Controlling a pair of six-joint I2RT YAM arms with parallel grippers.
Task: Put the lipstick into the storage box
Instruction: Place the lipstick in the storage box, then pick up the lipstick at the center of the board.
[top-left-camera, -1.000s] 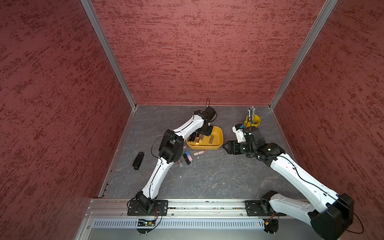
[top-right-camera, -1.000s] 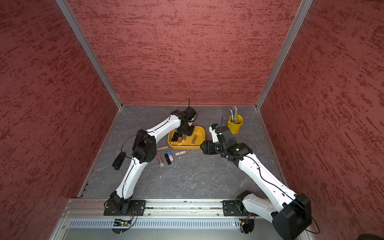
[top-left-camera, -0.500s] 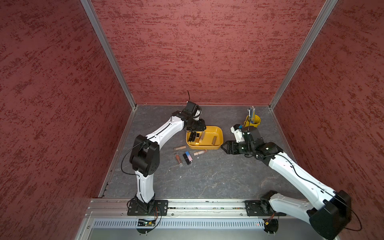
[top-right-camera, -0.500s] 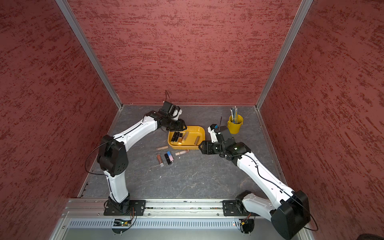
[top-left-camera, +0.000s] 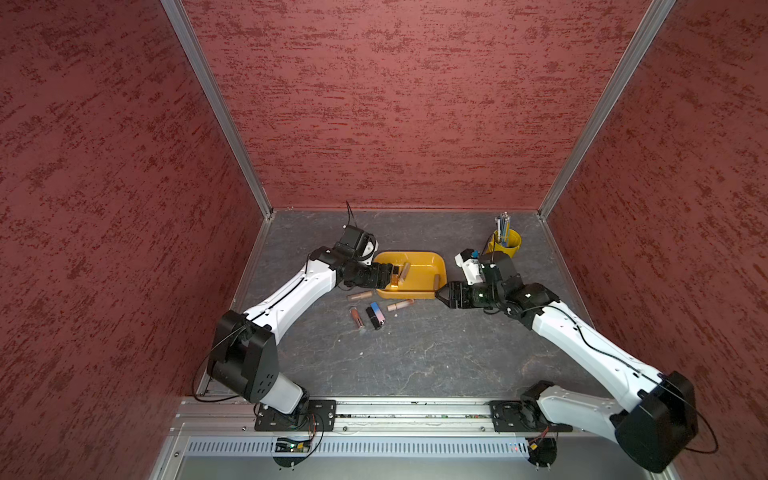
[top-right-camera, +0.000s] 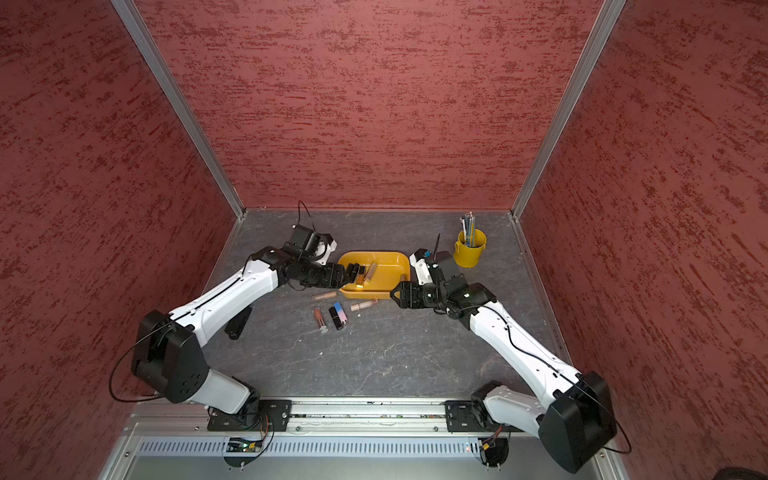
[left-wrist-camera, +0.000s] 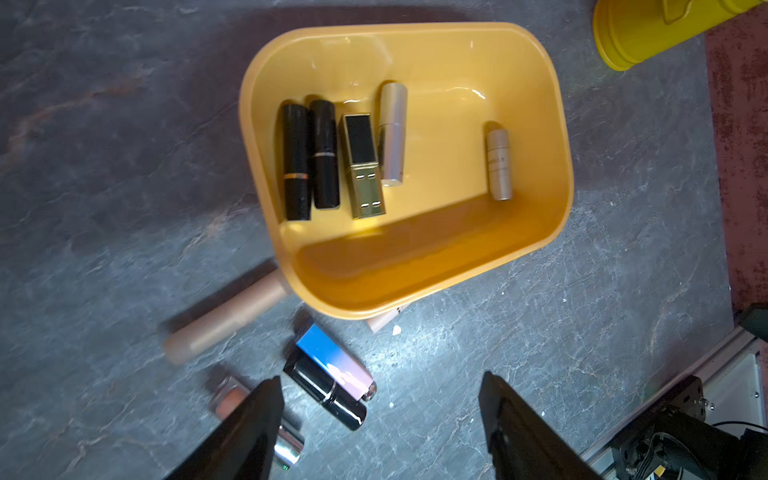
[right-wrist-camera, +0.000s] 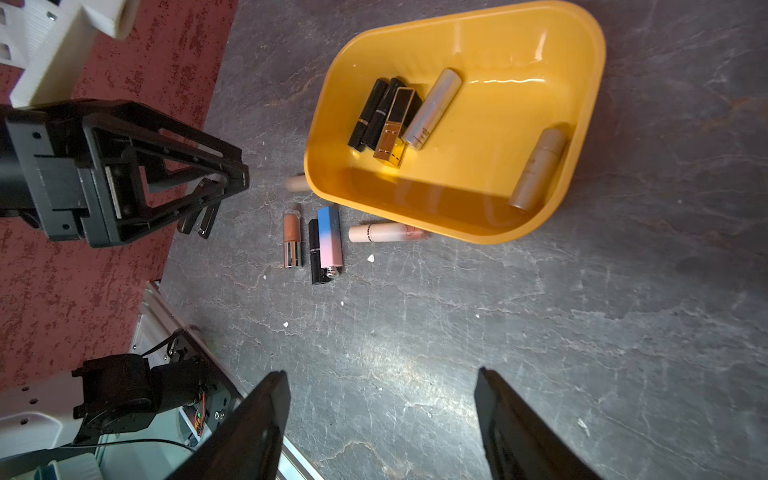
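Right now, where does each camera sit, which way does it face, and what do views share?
Top views: high over the base, looking down at the table; left arm, right arm show, left gripper at the box, right gripper near it.
Left wrist: on left arm, looking down into the box; own open fingers show.
Right wrist: on right arm, facing box and left gripper; own open fingers show.
Shared: all show the box.
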